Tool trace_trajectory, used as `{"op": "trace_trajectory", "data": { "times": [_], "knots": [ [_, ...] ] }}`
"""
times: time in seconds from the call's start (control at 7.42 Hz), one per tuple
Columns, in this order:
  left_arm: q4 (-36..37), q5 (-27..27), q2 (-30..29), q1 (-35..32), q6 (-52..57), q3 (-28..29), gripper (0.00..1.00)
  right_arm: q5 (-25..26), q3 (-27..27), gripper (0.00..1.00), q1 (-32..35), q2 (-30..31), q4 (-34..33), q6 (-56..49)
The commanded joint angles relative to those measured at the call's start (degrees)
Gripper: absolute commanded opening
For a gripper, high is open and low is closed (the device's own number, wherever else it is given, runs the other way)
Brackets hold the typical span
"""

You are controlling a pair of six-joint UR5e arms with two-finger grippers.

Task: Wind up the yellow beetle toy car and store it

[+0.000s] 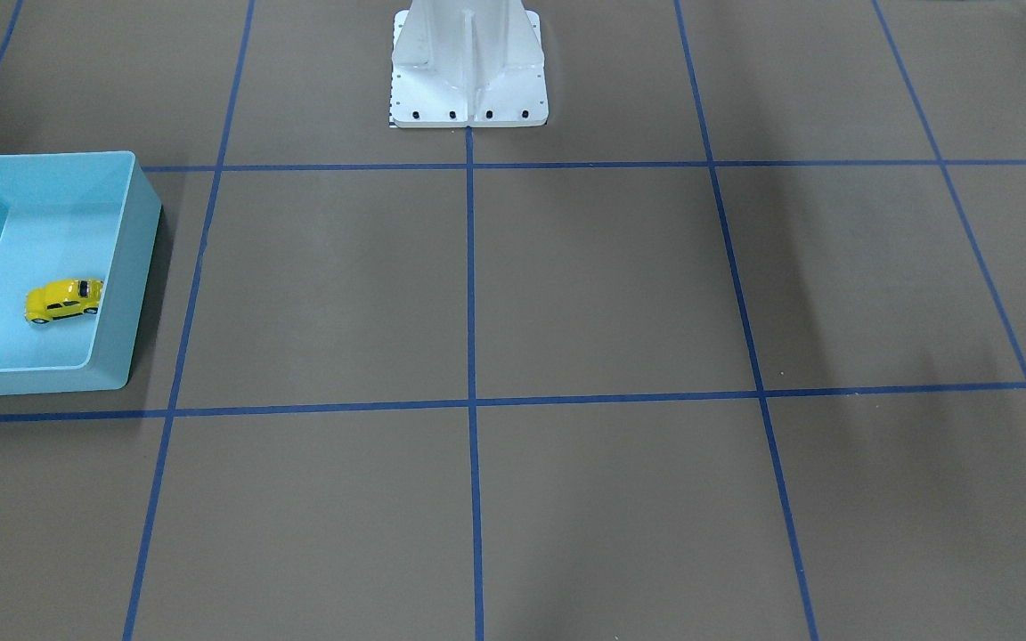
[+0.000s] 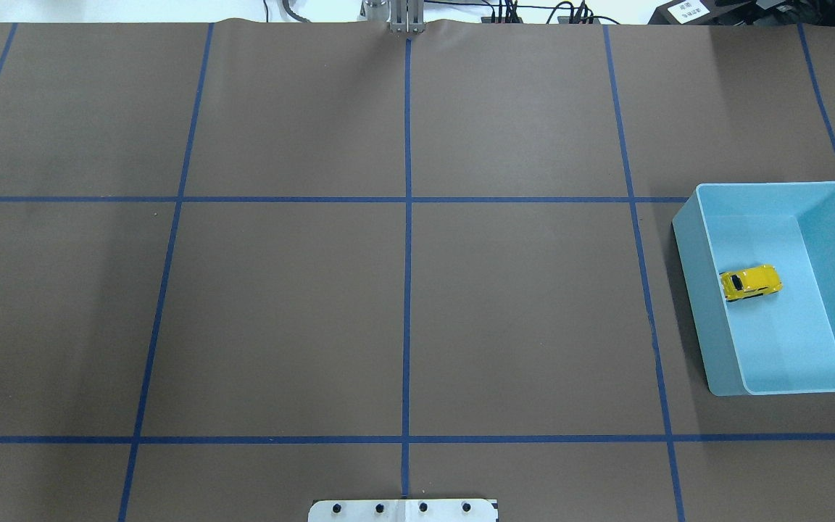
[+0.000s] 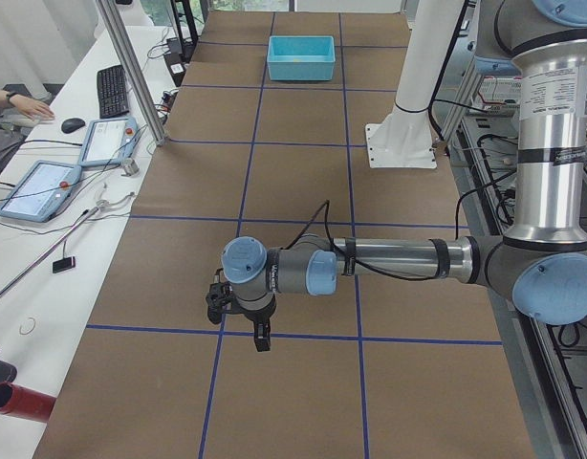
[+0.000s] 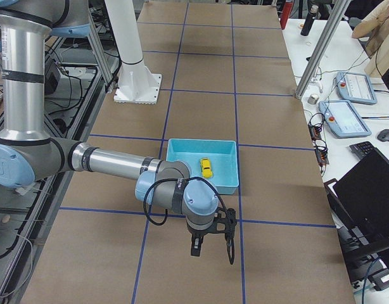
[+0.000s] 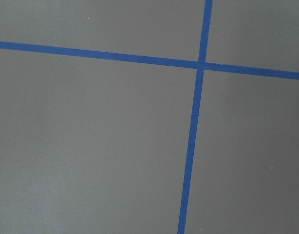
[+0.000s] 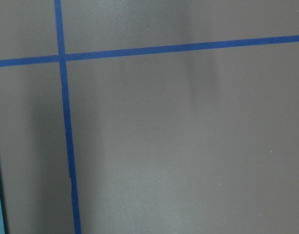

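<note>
Yellow beetle toy car (image 2: pixel 751 282) sits, apparently upright, in light-blue bin (image 2: pixel 696 290); both grippers' jaws are open

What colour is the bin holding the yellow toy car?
The bin is light blue; the overhead exterior view shows it best.

Brown worktop (image 2: pixel 287 312) gridded with blue tape lines (image 2: pixel 407 290), white pedestal base (image 1: pixel 468 80) bolted on it, white side desk (image 3: pixel 45 258) carrying black keyboard (image 3: pixel 113 91), mouse (image 3: pixel 74 124), touchscreen pendant (image 3: pixel 40 189), black laptop (image 4: pixel 372 190)
</note>
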State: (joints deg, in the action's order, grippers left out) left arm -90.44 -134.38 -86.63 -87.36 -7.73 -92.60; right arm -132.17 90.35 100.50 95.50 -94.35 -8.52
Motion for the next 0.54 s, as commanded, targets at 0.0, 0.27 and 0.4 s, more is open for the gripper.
{"op": "trace_trajectory", "data": {
  "times": [0.0,0.27,0.4],
  "knots": [
    [0.0,-0.1,0.0,0.0,0.0,0.0,1.0,0.1,-2.4,1.0,0.0,0.3,3.2,-0.1],
    [0.0,-0.1,0.0,0.0,0.0,0.0,1.0,0.0,-5.6,1.0,0.0,0.9,12.0,0.0],
    [0.0,-0.1,0.0,0.0,0.0,0.0,1.0,-0.2,-5.4,1.0,0.0,1.0,12.4,0.0]
  ]
}}
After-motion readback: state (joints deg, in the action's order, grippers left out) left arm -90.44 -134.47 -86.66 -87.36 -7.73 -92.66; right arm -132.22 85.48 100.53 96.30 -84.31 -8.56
